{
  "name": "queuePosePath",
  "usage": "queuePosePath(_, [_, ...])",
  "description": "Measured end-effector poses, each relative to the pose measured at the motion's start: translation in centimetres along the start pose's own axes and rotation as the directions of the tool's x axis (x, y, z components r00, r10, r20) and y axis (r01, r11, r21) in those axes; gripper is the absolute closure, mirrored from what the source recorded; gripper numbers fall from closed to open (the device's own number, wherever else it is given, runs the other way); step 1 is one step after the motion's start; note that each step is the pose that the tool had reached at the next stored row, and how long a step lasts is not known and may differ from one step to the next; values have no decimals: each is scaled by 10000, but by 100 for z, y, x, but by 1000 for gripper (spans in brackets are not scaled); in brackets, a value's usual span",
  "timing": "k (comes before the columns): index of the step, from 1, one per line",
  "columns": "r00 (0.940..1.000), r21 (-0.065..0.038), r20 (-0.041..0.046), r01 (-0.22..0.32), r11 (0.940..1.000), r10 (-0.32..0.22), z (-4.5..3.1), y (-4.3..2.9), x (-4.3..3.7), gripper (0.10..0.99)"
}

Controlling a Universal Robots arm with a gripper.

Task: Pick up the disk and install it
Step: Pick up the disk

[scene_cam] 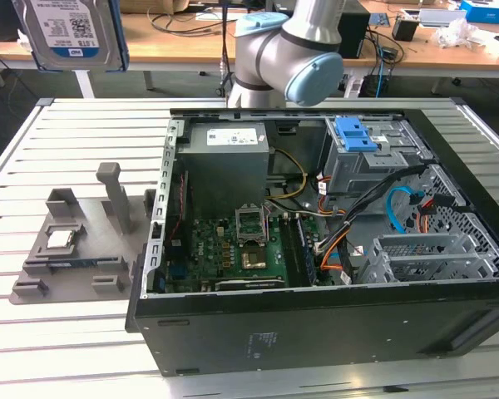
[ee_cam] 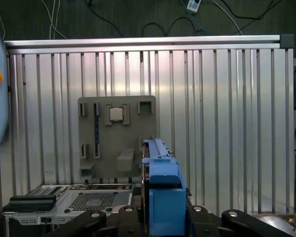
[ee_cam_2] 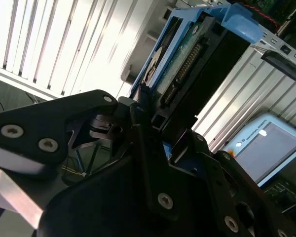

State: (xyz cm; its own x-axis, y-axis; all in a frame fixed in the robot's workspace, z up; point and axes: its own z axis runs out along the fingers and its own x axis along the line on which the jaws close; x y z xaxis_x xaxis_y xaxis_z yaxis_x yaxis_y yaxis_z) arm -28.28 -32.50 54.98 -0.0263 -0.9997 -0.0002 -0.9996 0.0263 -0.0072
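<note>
— Got anything in the gripper (ee_cam_2: pixel 160 123)?

— Yes. Closed tight on the disk (ee_cam_2: pixel 185 59), pinching it along its blue rails with the black fingers (ee_cam_2: pixel 145 153). Shown connector-edge toward the camera in the second wrist view.

— Lifted, or resting on something?

— Lifted. Hanging high at the exterior view's left, well above the slatted table (scene_cam: pixel 83 133), with the white-and-blue label turned toward that camera. Seen edge-on in the first wrist view, touched only by the gripper.

— So, counting the pickup as done?

— Judging it done, yes. Held off every surface and looking square in the grasp.

— And the install?

— Not done. Held well apart from the open computer case (scene_cam: pixel 316 324), and farther again from the grey drive cage (scene_cam: pixel 362 166) with the blue latch (scene_cam: pixel 355 133), up at the case's far corner toward the exterior view's right. Hard to tell what sits inside that cage.

— Anything else around?

— A grey fixture plate (scene_cam: pixel 71 270) lying on the table just beside the case, at the exterior view's left, carrying the small square processor chip (scene_cam: pixel 61 238). Not part of this job.

— Roughly how far along, then?

— About halfway by my reckoning: grasped and raised, but nowhere near seated in the case.
</note>
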Motion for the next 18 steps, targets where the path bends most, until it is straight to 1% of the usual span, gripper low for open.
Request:
queuePosePath(2, [10000, 0, 0, 1, 10000, -1, 1, -78, -2, 722])
queuePosePath(4, [10000, -1, 0, 0, 10000, 0, 2, -171, -5, 722])
queuePosePath(7, [10000, -1, 0, 1, 10000, -1, 2, -272, -8, 722])
queuePosePath(9, [10000, -2, 1, 2, 10000, -2, 3, -372, -11, 722])
queuePosePath(11, [10000, -1, 1, 0, 10000, 0, 4, -446, -13, 722])
queuePosePath(12, [10000, -3, 0, 1, 10000, -1, 4, -517, -15, 722])
queuePosePath(13, [10000, -4, 0, 2, 10000, -2, 4, -567, -16, 722])
queuePosePath(16, [10000, -4, 1, -1, 10000, 1, 6, -667, -20, 722])
queuePosePath(18, [10000, -5, 0, 2, 10000, -2, 6, -749, -22, 722])
